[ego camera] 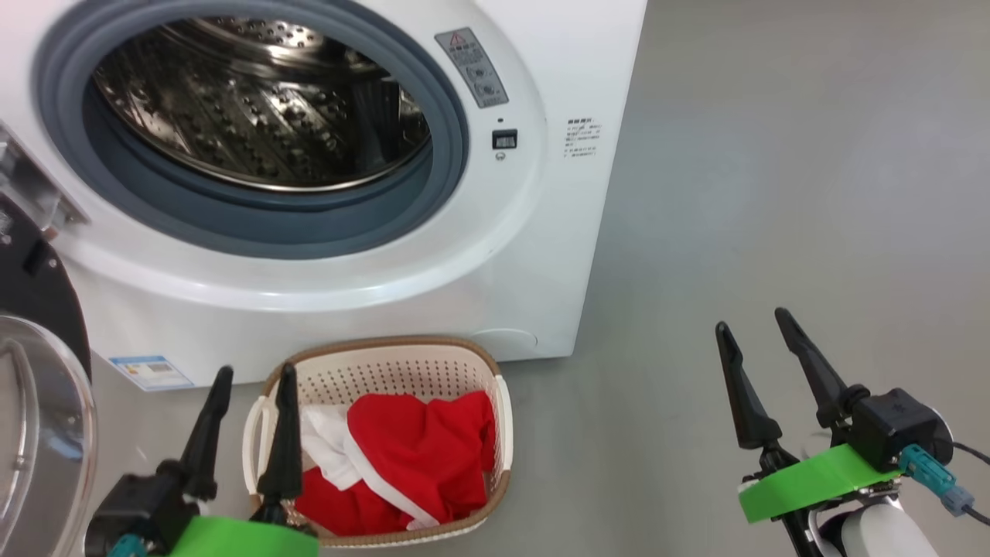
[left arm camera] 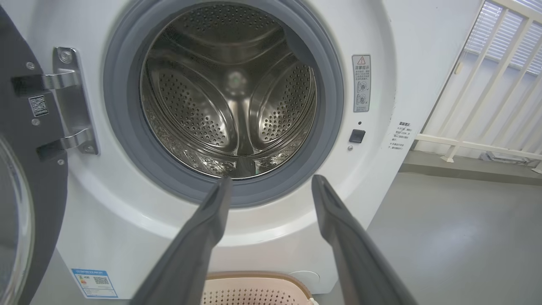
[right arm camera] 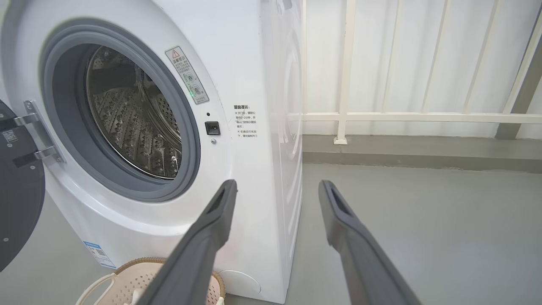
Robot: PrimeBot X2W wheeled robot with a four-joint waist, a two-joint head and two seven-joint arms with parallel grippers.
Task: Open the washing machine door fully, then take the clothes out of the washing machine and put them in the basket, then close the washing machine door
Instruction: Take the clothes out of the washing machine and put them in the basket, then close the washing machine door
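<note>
Standing spread wide and empty, the left jaws hover at the near-left corner of the basket (ego camera: 387, 343). The right jaws are off over bare floor (ego camera: 773, 193), just as wide and holding nothing. The clothes (ego camera: 418, 456) lie heaped in the basket, which sits close before the washing machine (ego camera: 503, 271). Beyond, the drum (ego camera: 255, 108) looks empty, and the washing machine door (ego camera: 31, 286) hangs swung open at the left. I'd say opening and unloading are done, and only shutting the door is left.
</note>
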